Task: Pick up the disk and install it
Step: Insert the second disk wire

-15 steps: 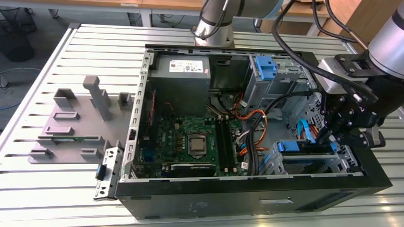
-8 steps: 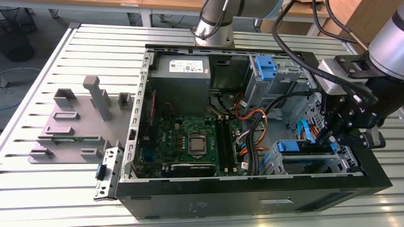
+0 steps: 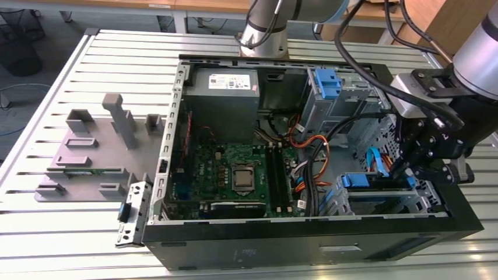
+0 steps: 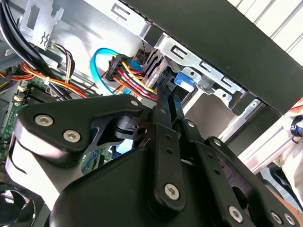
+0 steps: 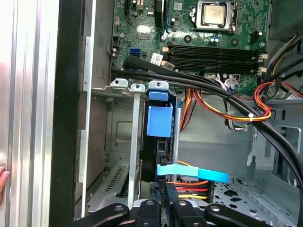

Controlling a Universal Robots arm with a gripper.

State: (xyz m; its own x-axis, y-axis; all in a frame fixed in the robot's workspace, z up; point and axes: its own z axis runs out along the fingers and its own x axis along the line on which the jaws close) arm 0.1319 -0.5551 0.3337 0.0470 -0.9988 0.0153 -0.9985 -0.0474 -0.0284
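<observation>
The disk (image 3: 364,182) stands on edge in the lower drive bay of the open computer case (image 3: 311,233), at the exterior view's right. In the first wrist view its blue rail tab (image 5: 159,120) sits between the bay's metal walls. My gripper (image 3: 404,170) reaches into that bay from above. In the second wrist view the gripper (image 4: 169,94) has its black fingers (image 4: 163,113) close together on the disk's end, just short of the blue tab (image 4: 183,79). The rest of the disk is hidden by the bay and my gripper.
Red, yellow and orange cables (image 5: 222,111) and a blue flat cable (image 5: 194,173) run close beside the bay. The motherboard (image 3: 237,175), a grey power-supply box (image 3: 224,81) and an upper blue-tabbed cage (image 3: 327,81) fill the case. A grey fixture (image 3: 93,151) lies on the exterior view's left. A fingertip (image 5: 2,177) shows beside the case.
</observation>
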